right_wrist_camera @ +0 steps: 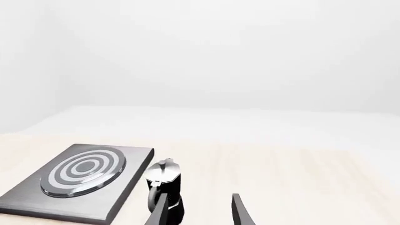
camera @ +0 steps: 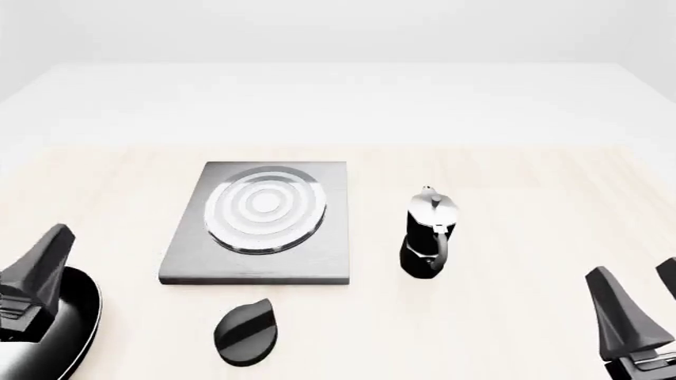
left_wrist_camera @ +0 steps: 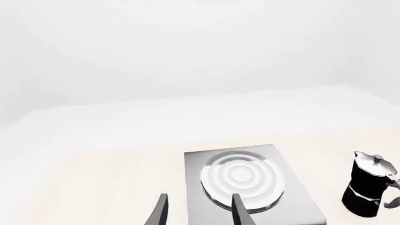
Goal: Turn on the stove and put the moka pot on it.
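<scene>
metal and black plastic are making up the moka pot [camera: 428, 235], which is standing upright on the pale wooden table [camera: 496, 182], just to the right of the stove [camera: 259, 223] and apart from it. it is looking rigid and probably fairly light, but its silver upper part is shiny and likely slippery, and the tall narrow shape is suggesting it could tip if nudged from the side. the narrow waist or the black base is looking like the surest place to pinch; the handle, which is facing the near edge, is another option but may let the pot swing.

the stove's burner rings are sitting bare, with nothing on them. its black oval knob [camera: 247, 332] is lying separately on the table, nearer the camera than the plate, and nothing is touching it. a black round pan [camera: 79, 332] is sitting at the near left corner, partly under the left arm.

the right gripper [right_wrist_camera: 198, 211] is hovering near the table's right front, fingers parted wide and holding nothing, with the pot showing just beyond one fingertip in its wrist view. the left gripper [left_wrist_camera: 197, 211] is likewise spread apart and empty, pointing toward the stove plate, touching nothing. neither step of the task is appearing started.
</scene>
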